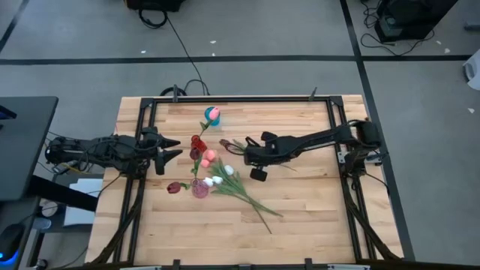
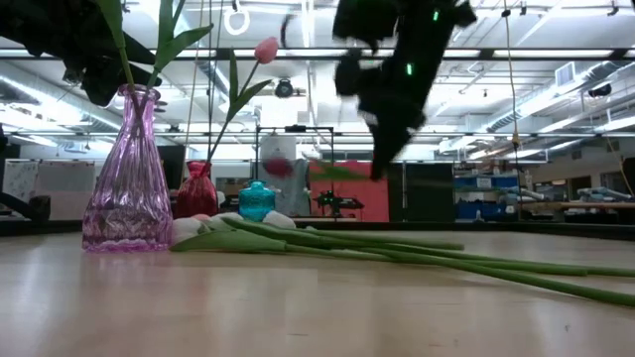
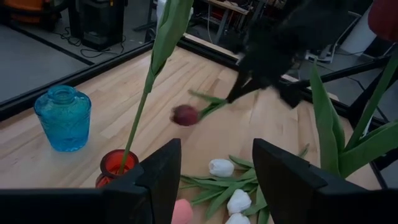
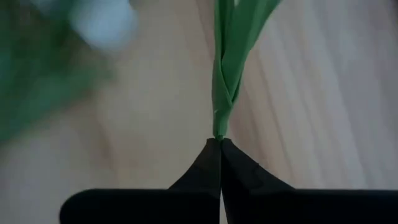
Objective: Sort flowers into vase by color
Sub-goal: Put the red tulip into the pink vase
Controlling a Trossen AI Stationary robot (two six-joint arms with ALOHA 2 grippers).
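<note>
My right gripper (image 1: 245, 148) is over the middle of the table, shut on a dark red flower (image 3: 185, 115). Its head (image 1: 223, 142) points toward the table's left. Several white flowers (image 1: 218, 178) lie flat on the table, stems (image 1: 255, 204) running toward the near right. A purple vase (image 2: 124, 178), a red vase (image 3: 118, 165) and a blue vase (image 3: 62, 118) stand left of centre, each but the blue one with a stem in it. My left gripper (image 1: 174, 148) waits open at the left, its fingers apart in the left wrist view (image 3: 214, 155). My right gripper pinches the dark red flower's green stem with its leaves (image 4: 219, 127) between its two fingertips (image 4: 208, 162), a short way behind the head. The fingers slant down from the table's right. The head (image 2: 283, 167) hangs clear of the table; the stem's other end shows past the gripper.
The black frame rail (image 1: 240, 98) runs along the table's far edge and down both sides. Bare wood lies along the near edge (image 1: 225, 240). Beyond the table the low view shows shelves and equipment in the room.
</note>
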